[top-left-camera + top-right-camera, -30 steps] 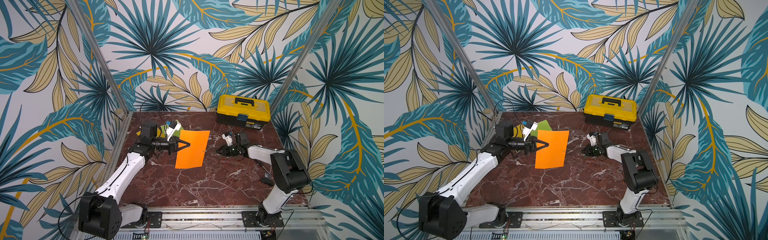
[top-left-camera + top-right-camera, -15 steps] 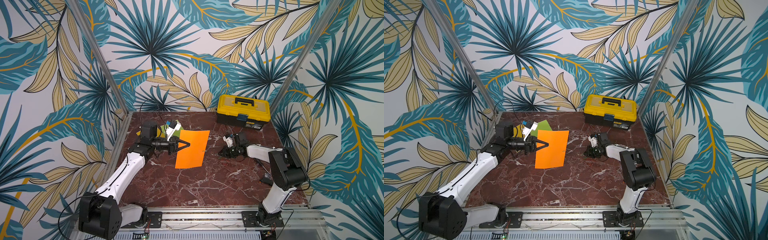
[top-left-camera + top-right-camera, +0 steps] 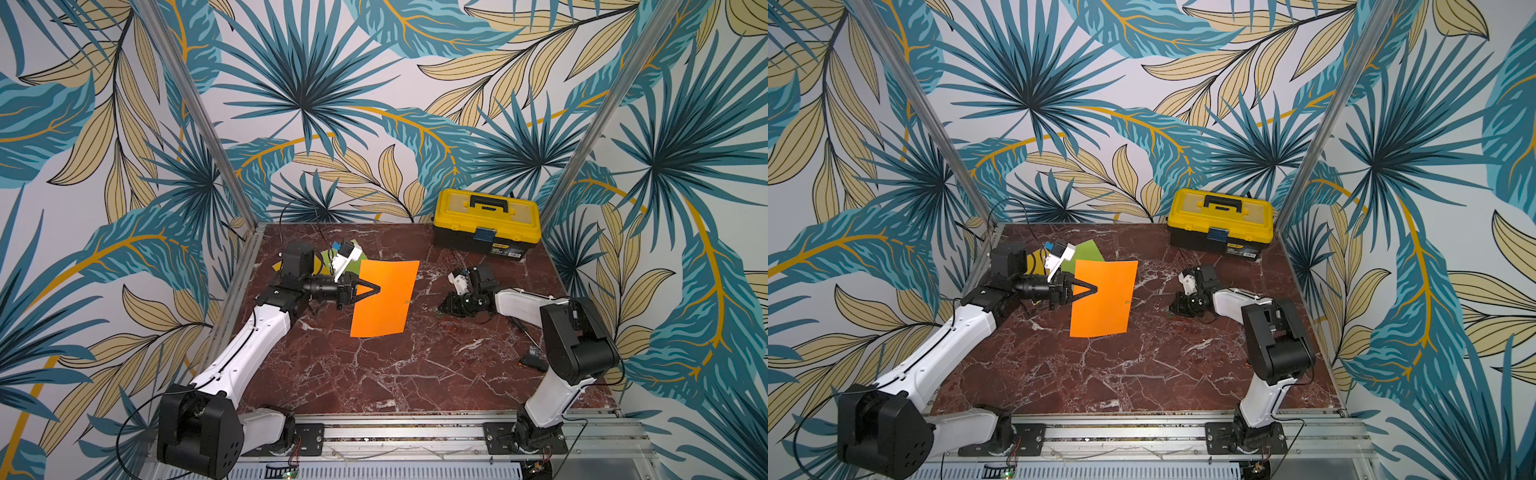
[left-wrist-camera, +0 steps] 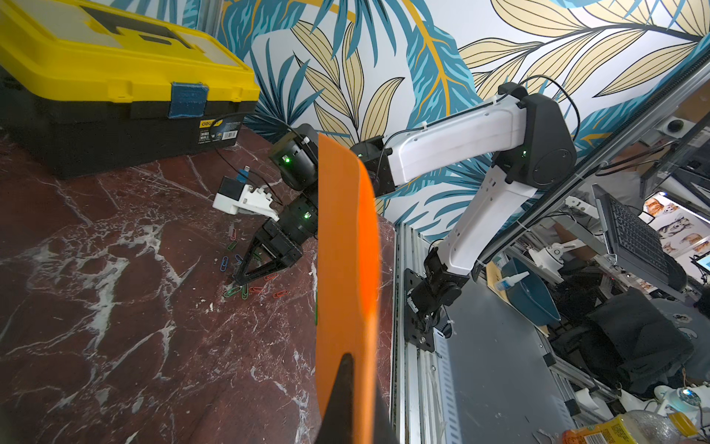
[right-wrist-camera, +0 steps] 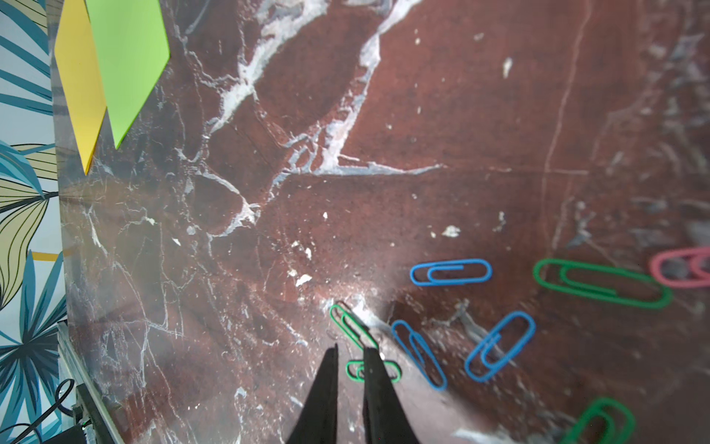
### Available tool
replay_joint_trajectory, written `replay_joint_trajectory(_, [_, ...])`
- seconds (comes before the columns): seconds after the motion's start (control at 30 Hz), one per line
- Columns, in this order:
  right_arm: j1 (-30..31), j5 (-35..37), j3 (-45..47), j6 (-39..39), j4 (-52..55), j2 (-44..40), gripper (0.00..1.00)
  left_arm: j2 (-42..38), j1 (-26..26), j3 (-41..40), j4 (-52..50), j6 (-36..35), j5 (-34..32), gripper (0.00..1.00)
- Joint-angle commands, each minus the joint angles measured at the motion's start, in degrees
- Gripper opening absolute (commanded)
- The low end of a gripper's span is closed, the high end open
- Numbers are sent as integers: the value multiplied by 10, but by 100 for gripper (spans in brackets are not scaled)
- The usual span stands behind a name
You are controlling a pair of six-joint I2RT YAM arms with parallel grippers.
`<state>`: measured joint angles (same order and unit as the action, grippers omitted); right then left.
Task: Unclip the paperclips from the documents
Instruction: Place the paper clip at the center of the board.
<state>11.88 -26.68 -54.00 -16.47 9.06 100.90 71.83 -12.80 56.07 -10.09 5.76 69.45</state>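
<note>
Left jaws: closed tight on the orange sheet [image 3: 384,299], pinching it about midway along its left edge.
Orange sheet: held out from those jaws over the middle of the bench [image 3: 374,374]. It looks bowed along its length in the left wrist view. Whether any of its edges touches the bench cannot be told.
Clip on sheet: one small clip [image 3: 409,302] sits on the edge opposite the grip.
Right jaws: tips down at the bench in its right half, parted by a narrow gap with nothing clamped between them.
Nearest clips: a green paperclip [image 5: 351,325] lies just ahead of the tips, touching one of them. A second green clip [image 5: 372,371] lies partly hidden behind the same tip.
Loose paperclips: blue, green and pink ones [image 5: 451,272] lie scattered on the bench beside the right jaws, clear of any sheet.
Green sheet: [image 5: 126,65] flat near the far-left corner of the bench, touching the yellow sheet [image 5: 78,96], which lies closer to the left edge.
Toolbox: [image 3: 486,224] shut, in the far-right corner of the bench, well apart from all three sheets.
</note>
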Motion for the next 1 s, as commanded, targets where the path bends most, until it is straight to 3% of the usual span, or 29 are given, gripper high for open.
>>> replay_joint_trajectory(0.0, [-3,9,-2,12,18,-24,17,-5,4,-5,-4,-6,0,0])
replay_joint_trajectory(0.33, [-3,-60,43,45,-34,-111,37,4,2,-1,-4,-5,1,0])
replay_joint_trajectory(0.6, [-2,-222,166,32,-260,-265,59,27,-25,29,-4,-2,7,0])
replay_joint_trajectory(0.8, [-1,-299,191,0,-360,-303,65,60,-50,57,-4,-7,6,0])
replay_joint_trajectory(0.97, [0,-316,194,-19,-395,-314,68,79,-64,84,-4,-7,11,0])
